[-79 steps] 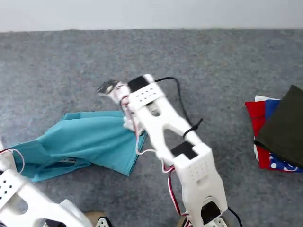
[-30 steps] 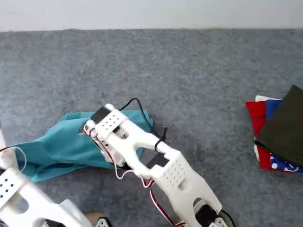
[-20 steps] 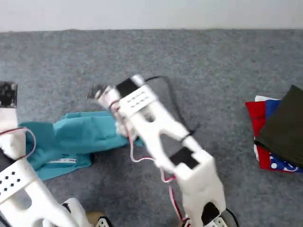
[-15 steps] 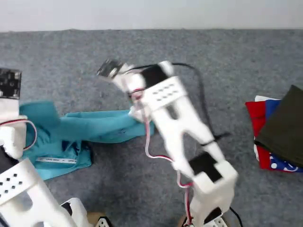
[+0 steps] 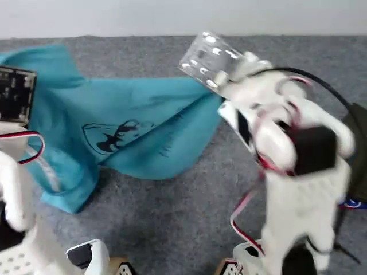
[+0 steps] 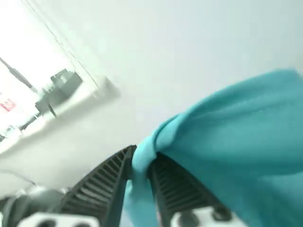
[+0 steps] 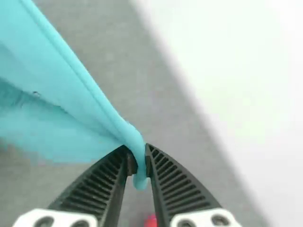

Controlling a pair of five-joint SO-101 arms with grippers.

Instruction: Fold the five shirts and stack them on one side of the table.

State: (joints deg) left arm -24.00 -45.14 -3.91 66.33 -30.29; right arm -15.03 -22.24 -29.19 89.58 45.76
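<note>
A teal shirt (image 5: 132, 123) with a dark print hangs spread in the air between both arms, its lower edge drooping to the grey table (image 5: 183, 217). My left gripper (image 6: 141, 163) is shut on one bunched corner of the teal shirt (image 6: 227, 137); that arm stands at the left of the high view. My right gripper (image 7: 137, 163) is shut on another edge of the teal shirt (image 7: 57, 94), raised above the table's middle. In the high view the right gripper (image 5: 221, 97) sits at the shirt's right end, under the arm's wrist.
Partly hidden behind the right arm, a stack of folded shirts (image 5: 358, 172) lies at the table's right edge, with a dark one on top. A white wall (image 5: 183, 17) runs along the far side.
Both arms have risen, lifting the teal shirt off the table and pulling it out wide between them. A second ago it lay crumpled at the left.
</note>
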